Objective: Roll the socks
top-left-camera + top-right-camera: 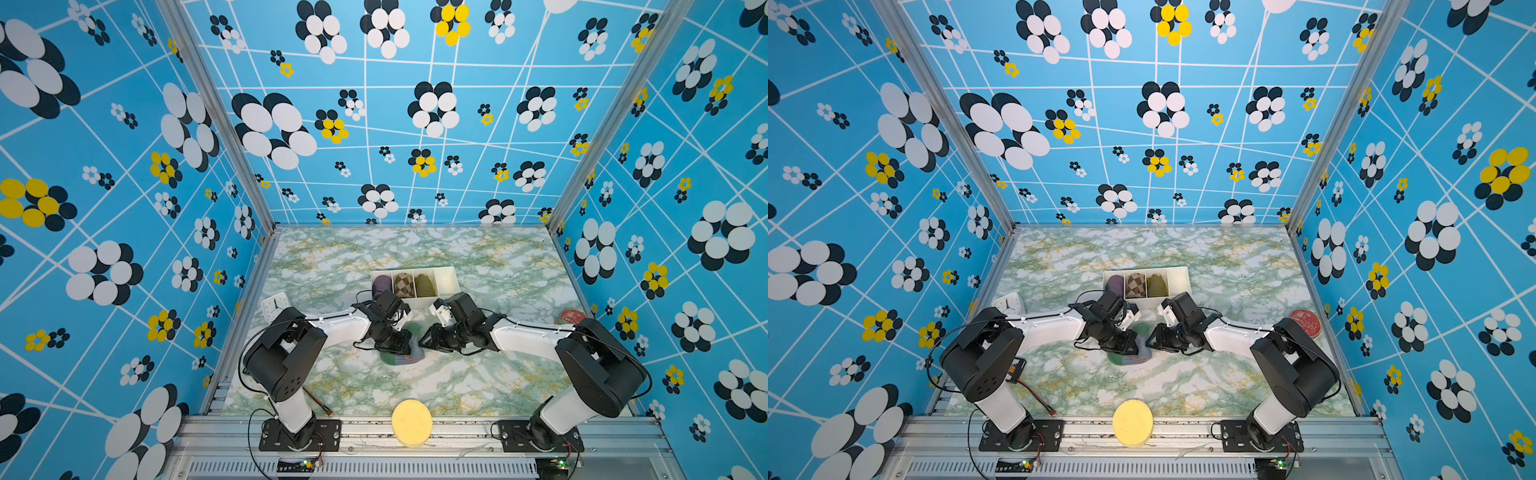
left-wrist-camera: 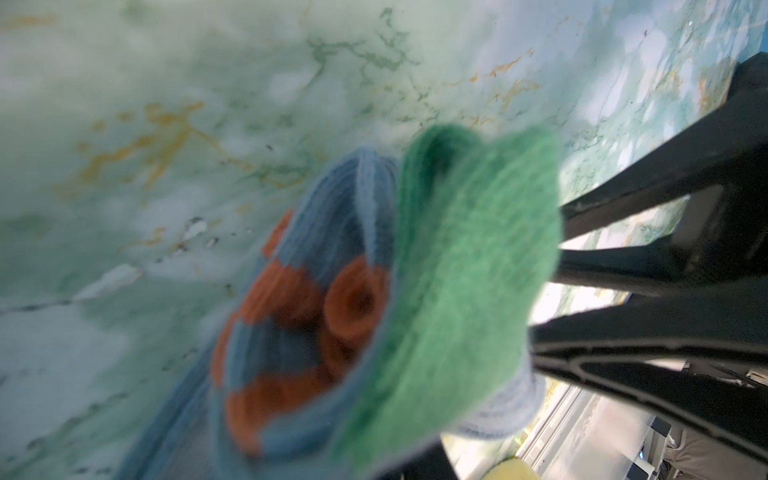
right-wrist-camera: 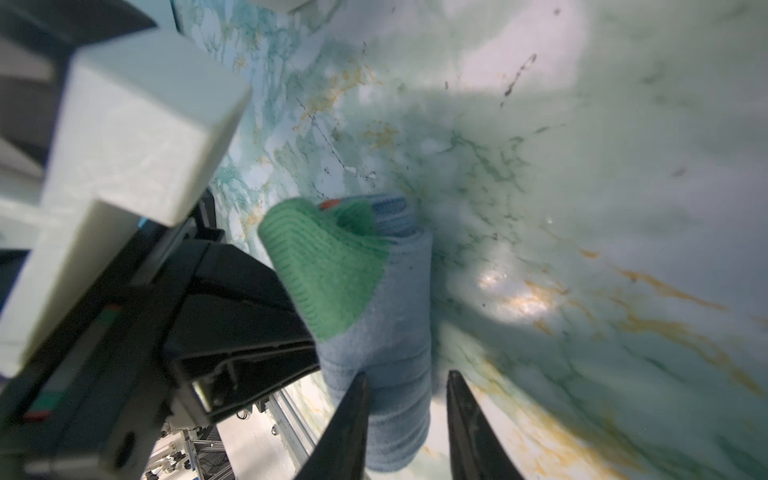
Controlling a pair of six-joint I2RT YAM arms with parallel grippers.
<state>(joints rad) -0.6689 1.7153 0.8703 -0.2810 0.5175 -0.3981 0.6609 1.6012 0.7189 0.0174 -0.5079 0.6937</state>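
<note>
Now socks [image 3: 386, 316] between parted right fingers [image 3: 349, 419], edge in left fingers [image 3: 249, 299].

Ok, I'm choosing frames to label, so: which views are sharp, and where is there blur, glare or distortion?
Both top views: sharp, evenly lit, though the wide lens bends the walls' lines and the socks look small. Left wrist: socks too close, soft throughout. Right wrist: green toe crisp, left arm blurred in front, glare patch on the table.

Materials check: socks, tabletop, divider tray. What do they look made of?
The socks: ribbed knit fabric, fuzzy and matte; ribs show. The tabletop: marble print, likely film or laminate; glare patches suggest some gloss. The divider tray: smooth, white, thin-walled, probably plastic.
</note>
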